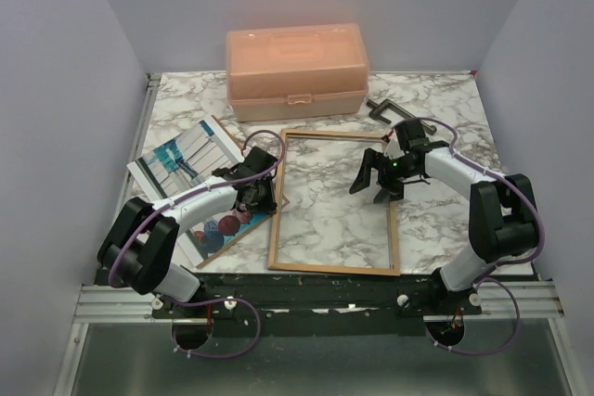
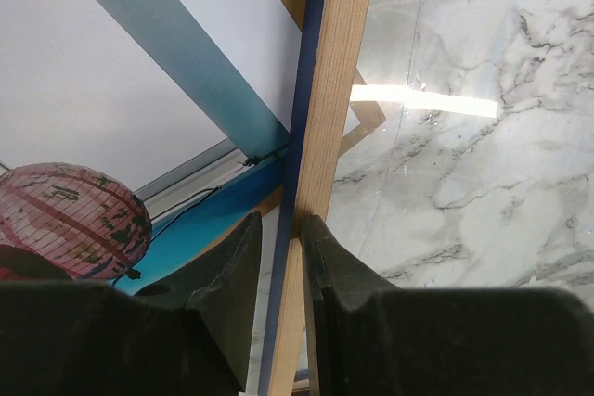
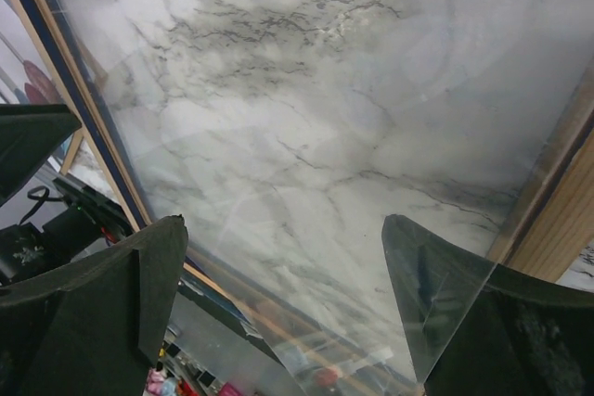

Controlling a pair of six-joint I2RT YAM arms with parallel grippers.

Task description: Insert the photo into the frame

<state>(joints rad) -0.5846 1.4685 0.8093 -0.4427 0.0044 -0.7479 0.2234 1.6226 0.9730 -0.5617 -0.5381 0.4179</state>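
Overhead view of a white and grey marble-patterned table [image 1: 436,108] with my two white and black arms reaching in from its near edge. At its centre lies the thin rectangular picture frame [image 1: 334,269], light tan wood back upward, its navy front showing only as a strip along the left rail; marble shows through its clear pane. Behind it, against the back wall, stands a closed peach plastic box [image 1: 297,70]. Left of the frame lies the glossy photo [image 1: 181,159], picture side up, white columns over teal water with a red balloon, partly under my left arm, its right corner reaching the frame's left rail. My left gripper [image 2: 281,229] is pinched shut on that left rail. My right gripper [image 3: 283,257] hangs just above the pane near the right rail, fingers spread wide, holding nothing. I judge the frame is opened and steadied, and the photo not yet loaded. The next move calls for lifting the photo by a free edge, turning it face down and laying it squarely inside the rails
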